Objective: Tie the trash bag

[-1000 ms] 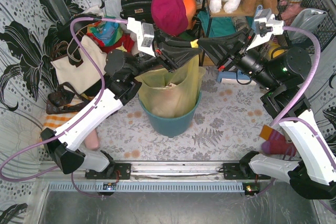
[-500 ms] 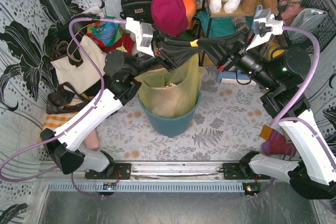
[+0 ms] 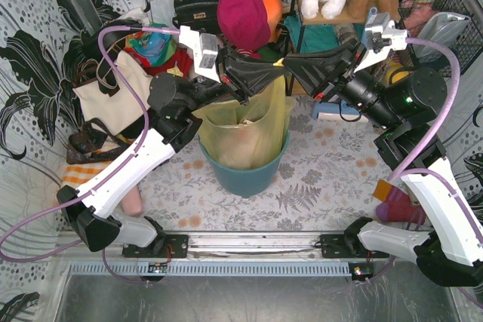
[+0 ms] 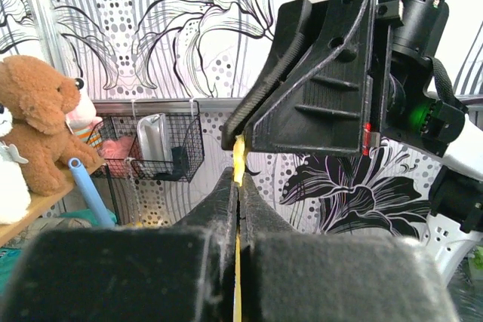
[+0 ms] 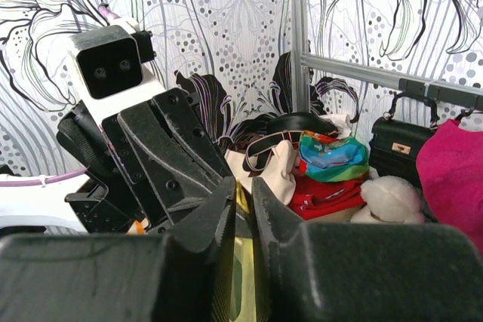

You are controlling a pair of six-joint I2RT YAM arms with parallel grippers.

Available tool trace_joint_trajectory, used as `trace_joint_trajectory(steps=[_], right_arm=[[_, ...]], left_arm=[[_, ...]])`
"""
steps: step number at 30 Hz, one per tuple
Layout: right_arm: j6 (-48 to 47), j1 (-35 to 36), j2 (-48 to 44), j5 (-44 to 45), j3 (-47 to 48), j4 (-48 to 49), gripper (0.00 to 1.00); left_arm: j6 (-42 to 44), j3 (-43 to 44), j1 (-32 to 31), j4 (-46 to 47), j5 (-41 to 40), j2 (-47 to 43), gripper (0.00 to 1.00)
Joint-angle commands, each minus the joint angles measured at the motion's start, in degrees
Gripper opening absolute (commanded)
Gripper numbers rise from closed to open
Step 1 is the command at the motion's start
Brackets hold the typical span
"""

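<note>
Overhead from behind, wrist views opposed, sharing bag

Left arm: up from near-left base, elbow bent, forearm reaching right toward centre. Left gripper: level, pointing right, jaws pressed together on thin strip of bag.

Right arm: up from near-right base, folded at elbow, forearm reaching left. Right gripper: pointing left, jaws nearly together with slim gap, bag film pinched between.

Grippers nose to nose, tips touching or just apart; right tip sits slightly above left.
</note>
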Motion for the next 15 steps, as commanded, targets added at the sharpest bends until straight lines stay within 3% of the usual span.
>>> trace_joint_trajectory(steps=[1, 4, 15], right_arm=[[0.4, -0.1, -0.6, 0.8, -0.1, 2.9, 0.21], [0.3, -0.1, -0.7, 0.9, -0.2, 3.4, 0.32], [-1.0, -0.1, 6.1, -1.5, 7.1, -2.2, 0.41]], left_arm=[[-0.4, -1.1, 0.3, 2.1, 1.9, -3.1, 0.00], [-1.0, -2.4, 0.3, 2.6, 3.8, -4.7, 0.00], [-2.7, -11.2, 0.3, 7.7, 11.7, -9.7, 0.00]])
